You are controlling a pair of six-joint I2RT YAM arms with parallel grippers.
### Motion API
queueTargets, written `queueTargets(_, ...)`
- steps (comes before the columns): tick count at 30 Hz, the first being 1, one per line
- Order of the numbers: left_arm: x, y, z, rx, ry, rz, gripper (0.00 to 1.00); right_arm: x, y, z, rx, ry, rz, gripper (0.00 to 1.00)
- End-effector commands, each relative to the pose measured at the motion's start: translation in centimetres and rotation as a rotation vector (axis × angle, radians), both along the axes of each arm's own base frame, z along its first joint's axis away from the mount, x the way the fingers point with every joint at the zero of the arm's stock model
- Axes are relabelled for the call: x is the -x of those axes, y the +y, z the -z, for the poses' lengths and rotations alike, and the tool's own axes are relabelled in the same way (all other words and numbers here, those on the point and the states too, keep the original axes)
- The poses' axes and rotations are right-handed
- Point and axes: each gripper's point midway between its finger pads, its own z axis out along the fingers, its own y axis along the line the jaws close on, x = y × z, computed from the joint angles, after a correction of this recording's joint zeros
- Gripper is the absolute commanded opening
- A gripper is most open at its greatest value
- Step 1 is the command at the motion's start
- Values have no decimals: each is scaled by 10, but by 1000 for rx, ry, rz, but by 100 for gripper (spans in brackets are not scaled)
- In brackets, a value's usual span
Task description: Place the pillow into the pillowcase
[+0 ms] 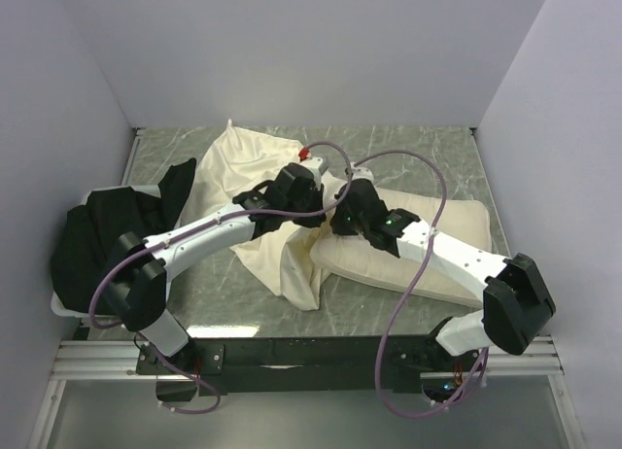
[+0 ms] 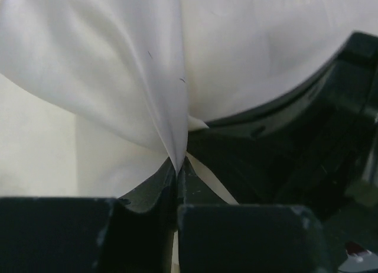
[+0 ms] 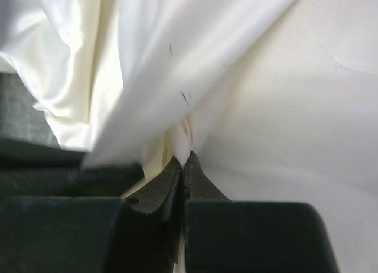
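- The left tool (image 2: 179, 163) has its jaws squeezed almost together, with a thin fold of the pillowcase (image 2: 118, 66) caught right at the tips. The cloth fans up and out from that pinch.
- The right tool (image 3: 184, 158) is pretty much the same: jaws pressed tight, with pillowcase cloth puckered in at the tips. It looks like it has its own small pinch of the same sack.
- The two tools sit just beside each other. In the left wrist view the dark body of the right one fills the right side, with the white cloth draped over it.
- From the top camera, both arms reach in toward the middle of the counter (image 1: 408, 148). They meet where the pillowcase's edge comes up against the left end of the pillow (image 1: 428, 240).
- The pillow lies flat on the right half of the counter, long side running roughly left to right, partly under the right arm. Most of it is out in the open and not inside the sack. Whether its left corner is tucked in at all can't be told, since the tools cover that spot.
- The pillowcase is a crumpled spread from the back of the counter, left of centre, toward the near side. One strip of it trails along the pillow's left end.
- A black cloth heap (image 1: 92, 230) sits at the far left, partly under the left arm and touching the pillowcase's left edge.
- Purple cables (image 1: 428, 177) loop over both arms, the bigger loop arching above the pillow.
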Motion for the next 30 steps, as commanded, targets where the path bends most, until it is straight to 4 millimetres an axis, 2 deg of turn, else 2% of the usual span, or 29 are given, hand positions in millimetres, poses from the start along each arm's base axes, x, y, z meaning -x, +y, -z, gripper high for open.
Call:
queueTargets(1, 23, -25, -21, 160, 32, 84, 10, -24, 28, -7, -200, -60, 49, 0)
queueTargets(4, 28, -24, -26, 174, 29, 57, 27, -22, 28, 10, -236, -37, 80, 0)
queueTargets(5, 30, -21, -26, 167, 37, 28, 41, -23, 30, 10, -254, -44, 78, 0)
queueTargets(7, 24, -3, -34, 135, -1, -83, 64, -20, 32, 13, -264, -39, 68, 0)
queueTargets(8, 30, 11, -36, 107, 15, -144, 69, -17, 35, 14, -274, -29, 49, 3)
queueTargets(9, 22, 30, -37, 66, -26, -250, 70, -15, 36, 14, -279, -25, 38, 7)
queueTargets(10, 27, 38, -34, 60, -12, -311, 72, -13, 37, 9, -290, -29, 26, 15)
queueTargets(11, 32, 53, -41, 60, -28, -366, 74, -10, 38, 7, -300, -24, 10, 20)
queueTargets(12, 37, 68, -37, 21, -40, -421, 75, -7, 38, 5, -305, -23, 2, 25)
queueTargets(13, 45, 79, -25, 11, -19, -466, 75, -4, 37, -1, -310, -23, -4, 36)
queueTargets(14, 53, 88, -28, 28, -22, -488, 74, -2, 36, -5, -314, -25, -10, 40)
queueTargets(15, 61, 93, -22, 15, -12, -496, 73, 1, 36, -10, -317, -28, -18, 44)
queueTargets(16, 73, 98, -3, -5, 10, -508, 71, 6, 33, -15, -314, -28, -19, 53)
queueTargets(18, 89, 99, 11, -14, 33, -500, 70, 10, 28, -21, -308, -35, -14, 56)
queueTargets(19, 94, 106, 29, -40, 49, -522, 70, 14, 23, -27, -303, -44, -11, 56)
queueTargets(20, 96, 106, 38, -55, 58, -523, 70, 16, 21, -30, -297, -51, -9, 56)
queueTargets(22, 98, 104, 53, -74, 69, -512, 70, 21, 13, -28, -243, -55, 7, 56)
queueTargets(24, 95, 102, 65, -114, 67, -522, 71, 30, 17, -27, -192, -65, -16, 57)
queueTargets(25, 92, 99, 65, -123, 58, -513, 74, 31, 12, -21, -143, -66, 6, 57)
queueTargets(27, 84, 95, 66, -134, 32, -522, 77, 40, 17, -11, -91, -61, -15, 58)
queueTargets(30, 73, 91, 67, -142, 22, -527, 78, 42, 13, 25, 23, -2, -16, 64)
